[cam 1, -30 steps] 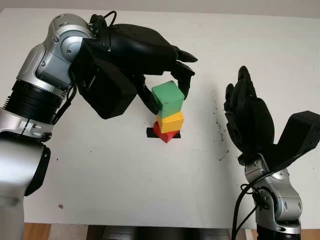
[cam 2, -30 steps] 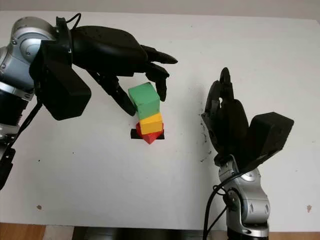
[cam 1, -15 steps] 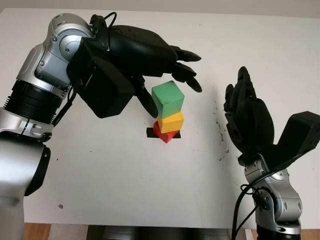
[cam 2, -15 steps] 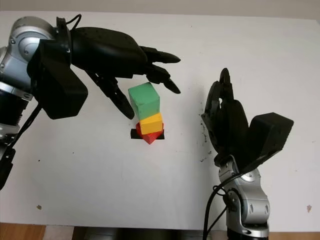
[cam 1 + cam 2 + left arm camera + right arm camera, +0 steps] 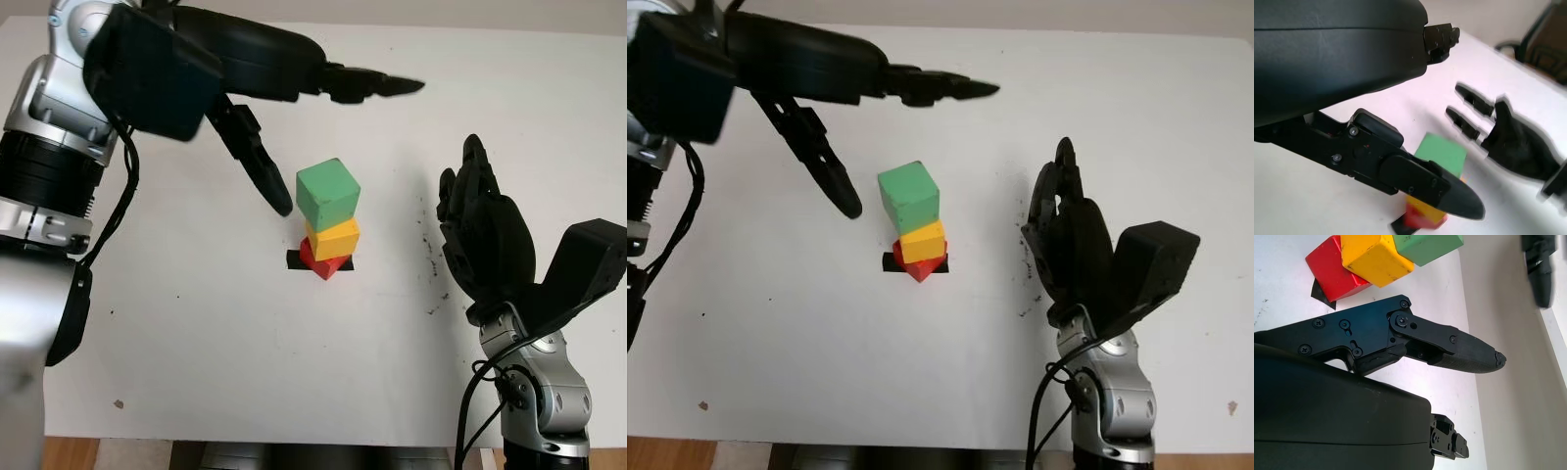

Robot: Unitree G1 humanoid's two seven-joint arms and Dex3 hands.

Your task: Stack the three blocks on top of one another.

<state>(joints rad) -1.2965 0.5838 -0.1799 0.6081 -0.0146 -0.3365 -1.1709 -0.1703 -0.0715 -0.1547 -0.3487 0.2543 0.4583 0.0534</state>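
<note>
While no brand, label or writing can be read on any of the blocks or on either hand, the three blocks form one vertical column near the middle of the white table (image 5: 196, 372), so its long axis runs straight up. The red block (image 5: 315, 262) sits at the bottom on a small black mark (image 5: 295, 259), turned so one corner points toward the robot; the yellow block (image 5: 334, 238) rests on it, and the green block (image 5: 328, 191) tops the column, twisted a little and leaning slightly out over the yellow one's far-left side. The left hand (image 5: 284, 108) is open and holds nothing: two fingers stretch out level above and beyond the column, while the thumb points down just left of the green block, apart from it. Half a second ago this hand was lower and cupped close around the green block; it has since lifted up and away, and the column has stayed as it was. The right hand (image 5: 487, 240) is open too, standing upright to the right of the column, well apart from it, fingertips pointing away from the robot, where it was before.
</note>
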